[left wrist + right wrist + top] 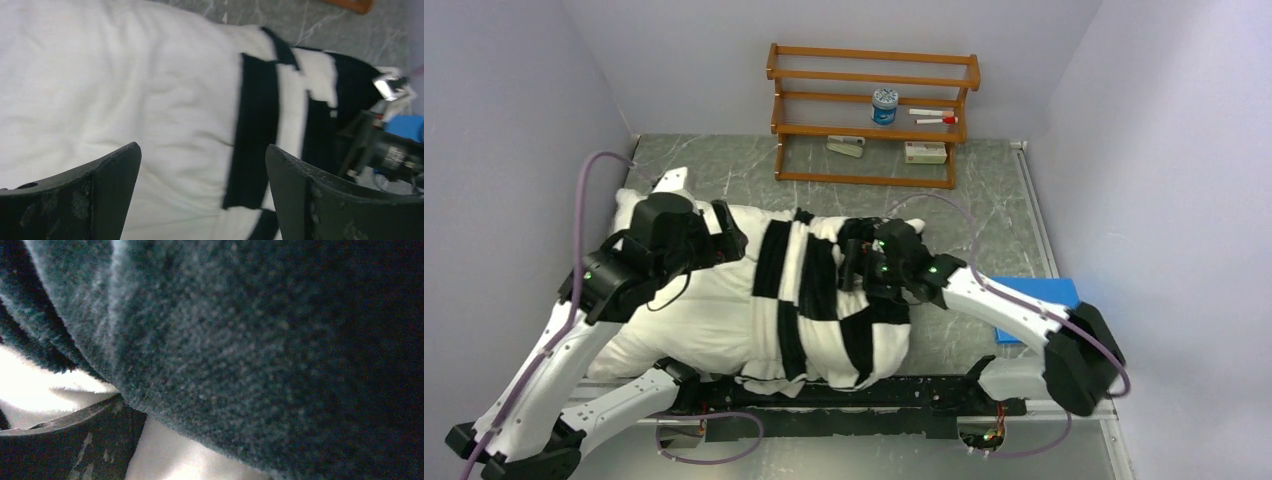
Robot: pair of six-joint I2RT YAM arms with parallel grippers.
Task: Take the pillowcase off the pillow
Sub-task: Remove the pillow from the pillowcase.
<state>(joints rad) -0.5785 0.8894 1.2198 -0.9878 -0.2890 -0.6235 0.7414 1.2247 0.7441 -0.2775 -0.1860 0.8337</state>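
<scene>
Left gripper is seen spread wide with nothing between its fingers, held over the bare white left part of the pillow. Right gripper is pressed into the pillowcase: its wrist view is filled by dark plush and only one finger is shown, but it is open. The pillow is laid on the table left of centre near the arm bases, the checkered pillowcase bunched over its right half, a blue pad seen to its right and a wooden shelf at the far wall.
</scene>
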